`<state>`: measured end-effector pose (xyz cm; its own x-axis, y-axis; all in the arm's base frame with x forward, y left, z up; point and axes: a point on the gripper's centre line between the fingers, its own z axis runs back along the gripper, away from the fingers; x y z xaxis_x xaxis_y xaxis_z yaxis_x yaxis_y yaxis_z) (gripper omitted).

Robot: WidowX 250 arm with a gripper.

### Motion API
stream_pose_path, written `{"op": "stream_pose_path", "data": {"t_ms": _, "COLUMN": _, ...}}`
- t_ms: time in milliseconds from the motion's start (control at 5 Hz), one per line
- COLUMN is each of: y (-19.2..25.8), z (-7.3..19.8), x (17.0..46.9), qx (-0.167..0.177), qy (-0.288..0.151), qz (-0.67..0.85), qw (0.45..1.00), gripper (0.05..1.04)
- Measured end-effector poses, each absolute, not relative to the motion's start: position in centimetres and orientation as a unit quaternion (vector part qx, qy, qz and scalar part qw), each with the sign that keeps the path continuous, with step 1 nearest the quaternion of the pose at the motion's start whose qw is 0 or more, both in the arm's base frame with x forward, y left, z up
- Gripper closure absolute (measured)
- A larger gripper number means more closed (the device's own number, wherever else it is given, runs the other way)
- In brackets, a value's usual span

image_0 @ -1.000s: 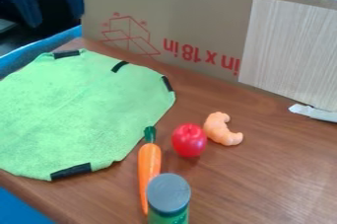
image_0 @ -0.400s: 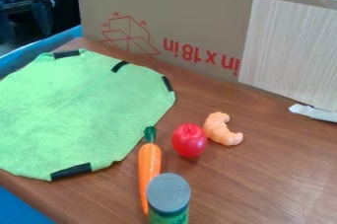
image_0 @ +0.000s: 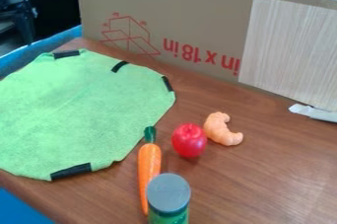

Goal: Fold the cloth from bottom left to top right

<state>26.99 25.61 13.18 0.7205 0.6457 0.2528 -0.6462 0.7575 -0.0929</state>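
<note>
One lime-green fabric cloth (image_0: 79,112) lies spread out, unfolded, on the left of the brown wooden table (image_0: 263,183), with four black strips along its visible edge. One black robot gripper (image_0: 25,20) is partly in view at the upper left, beyond the cloth; whether it is open or closed, I cannot tell. Right of the cloth are four items: one orange toy carrot (image_0: 149,161) with a green top, one round red toy fruit (image_0: 189,140), one curved pale-orange toy (image_0: 221,129) and one green container (image_0: 168,201) with a grey lid.
</note>
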Motion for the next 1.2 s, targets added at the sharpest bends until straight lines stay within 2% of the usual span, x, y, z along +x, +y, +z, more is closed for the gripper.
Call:
{"op": "stream_pose_path", "data": {"t_ms": 200, "y": 27.4, "z": 11.5, "x": 25.7, "qx": 0.007, "qy": -0.117, "qz": 0.358, "qw": 0.926, "gripper": 0.085}}
{"op": "stream_pose_path", "data": {"t_ms": 400, "y": 28.9, "z": 10.5, "x": 24.7, "qx": 0.038, "qy": -0.122, "qz": 0.362, "qw": 0.924, "gripper": 0.085}}
{"op": "stream_pose_path", "data": {"t_ms": 600, "y": 29.8, "z": 8.3, "x": 23.6, "qx": 0.062, "qy": -0.113, "qz": 0.359, "qw": 0.924, "gripper": 0.085}}
{"op": "stream_pose_path", "data": {"t_ms": 1200, "y": 30.4, "z": 4.9, "x": 19.7, "qx": 0.082, "qy": -0.106, "qz": 0.346, "qw": 0.929, "gripper": 0.085}}
